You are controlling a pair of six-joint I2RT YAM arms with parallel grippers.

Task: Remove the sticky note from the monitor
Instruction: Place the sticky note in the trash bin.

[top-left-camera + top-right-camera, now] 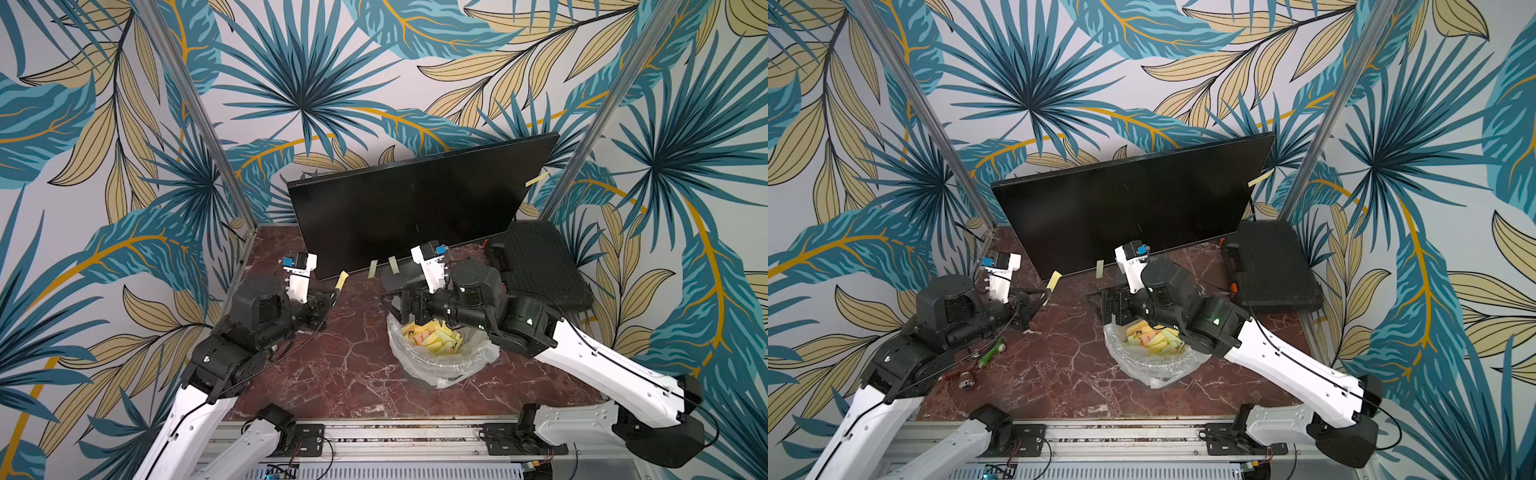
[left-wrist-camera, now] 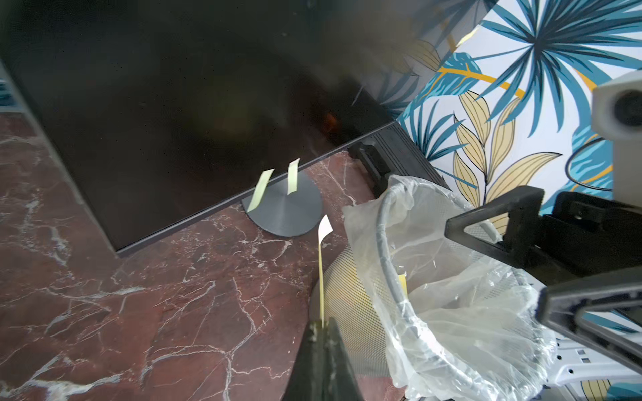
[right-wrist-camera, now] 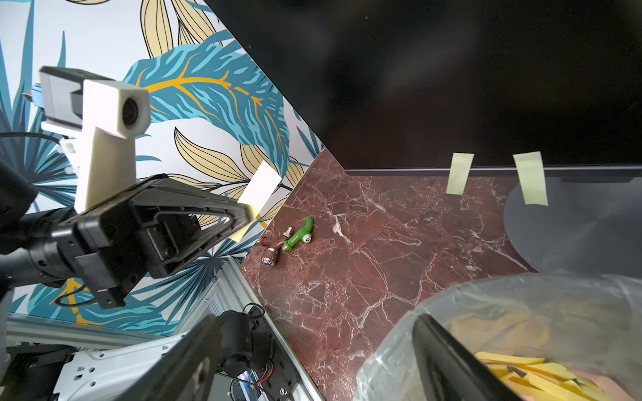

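One yellow sticky note (image 2: 321,270) is off the monitor (image 1: 415,208), pinched by its end in the closed left hand (image 2: 321,328) and standing out lengthwise from the tips above the desk (image 1: 340,361). The lined bin (image 1: 478,357) lies just to that hand's right, beneath the wide-open, empty right hand (image 3: 316,323). Two more notes (image 1: 372,269) hang lengthwise off the screen's bottom edge, nearer the right hand

Left gripper (image 1: 333,293) is fully closed and points right. Right gripper (image 1: 1097,305) is wide open and points left. Both arms reach in from the near side.
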